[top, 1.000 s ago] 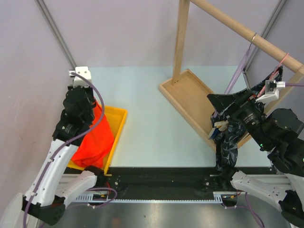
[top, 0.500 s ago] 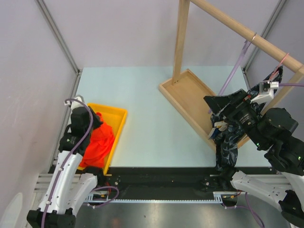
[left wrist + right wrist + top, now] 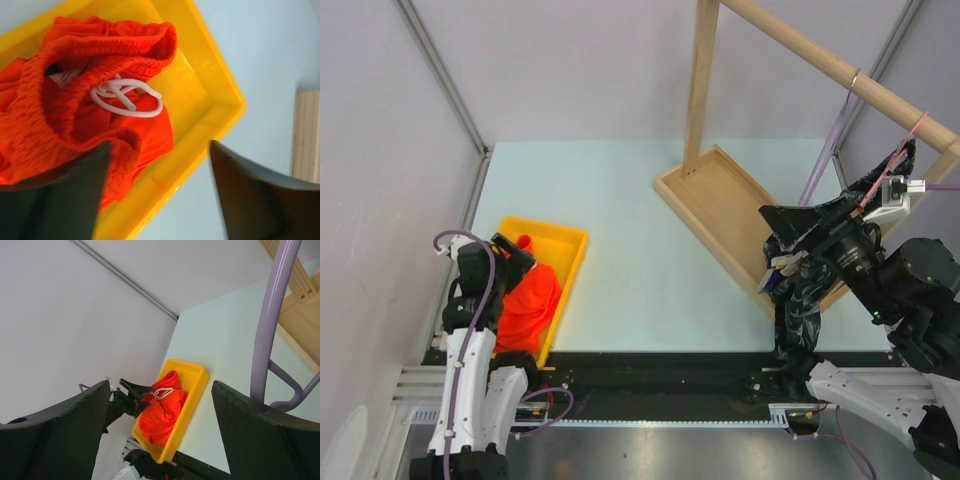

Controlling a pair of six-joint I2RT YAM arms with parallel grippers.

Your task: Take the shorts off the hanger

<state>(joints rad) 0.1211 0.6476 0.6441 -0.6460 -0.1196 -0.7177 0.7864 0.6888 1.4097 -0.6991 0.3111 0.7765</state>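
Blue-green tabletop is stretching under everything. Wooden rack is standing at the far right, its tray base lying at a slant and its rod running overhead toward the right. Yellow bin is sitting at the near left; orange shorts are lying bunched inside it, filling its near part. Dark mottled shorts are hanging at the near right, draping down past the near edge of the rack's base; what is holding their top is hidden behind the right arm. Purple hanger is hanging from the rod, slanting down toward them. Left gripper is hovering just over the orange shorts, its fingers spread wide and gripping nothing. Right gripper is hovering near the hanger, its fingers likewise spread wide with nothing between them. White drawstring is lying looped on the orange waistband.
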